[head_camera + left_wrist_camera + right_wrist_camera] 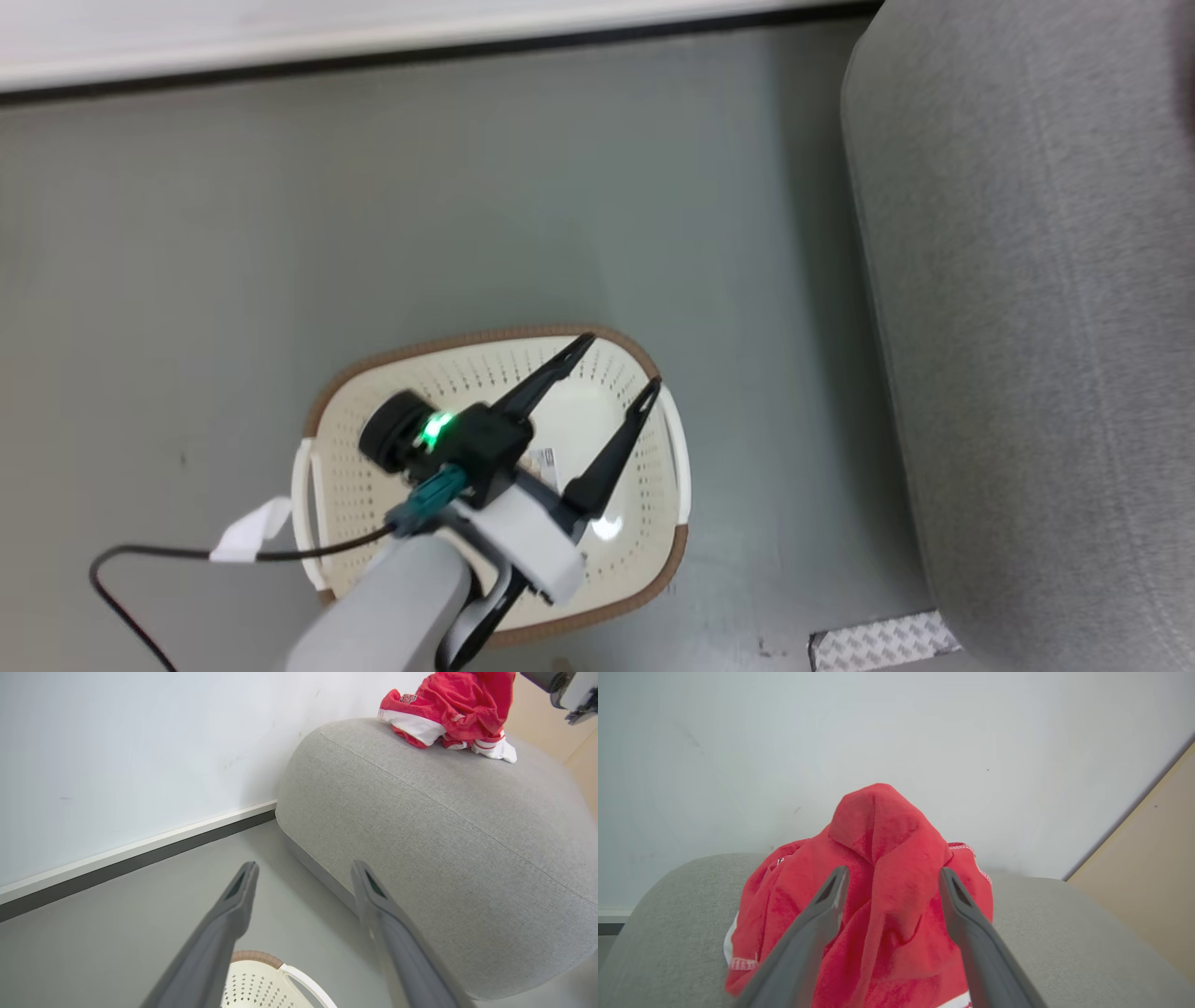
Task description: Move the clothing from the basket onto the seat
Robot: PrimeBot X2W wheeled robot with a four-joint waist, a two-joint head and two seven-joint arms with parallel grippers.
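The cream basket (485,338) stands on the grey floor, and I see no garment in the part of its inside that shows. My left gripper (621,362) hovers open above it, fingers aimed toward the seat (1027,280). In the left wrist view the left gripper (304,865) is empty, the basket (261,980) rim lies below it, and the red and white clothing (458,704) is heaped on top of the seat (420,835). My right gripper (893,871) is open, its fingers still short of a raised peak of the clothing (878,826) on the seat (1064,933).
A white wall with a dark baseboard (140,858) runs behind the floor. A ribbed metal plate (878,639) lies by the seat's near corner. A black cable with a white tag (247,532) trails off my left arm. A beige panel (1148,882) stands right of the seat.
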